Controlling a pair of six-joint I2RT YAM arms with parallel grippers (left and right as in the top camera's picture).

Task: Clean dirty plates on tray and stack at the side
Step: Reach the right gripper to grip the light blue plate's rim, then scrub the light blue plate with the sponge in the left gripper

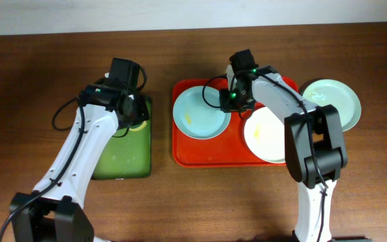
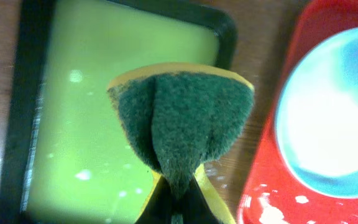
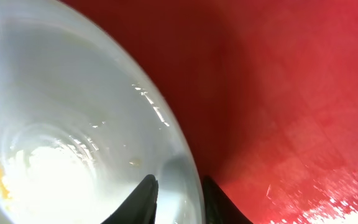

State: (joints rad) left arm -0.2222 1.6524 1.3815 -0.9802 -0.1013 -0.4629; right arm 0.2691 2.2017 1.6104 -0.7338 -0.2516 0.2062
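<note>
A pale blue plate (image 1: pixel 197 114) with a yellowish smear lies at the left of the red tray (image 1: pixel 207 156). A white plate (image 1: pixel 269 134) lies at the tray's right. Another pale blue plate (image 1: pixel 334 101) lies on the table to the right of the tray. My right gripper (image 1: pixel 232 101) straddles the right rim of the left plate (image 3: pixel 73 124), one finger inside and one outside (image 3: pixel 179 199), still part open around the rim over the tray (image 3: pixel 278 93). My left gripper (image 1: pixel 132 114) is shut (image 2: pixel 178 208) on a green and yellow sponge (image 2: pixel 182 118).
A green tray with a dark rim (image 1: pixel 123 160) lies left of the red tray, under the sponge; it also shows in the left wrist view (image 2: pixel 92 93). The red tray's left edge (image 2: pixel 260 186) and the pale blue plate (image 2: pixel 334 118) lie just right of the sponge.
</note>
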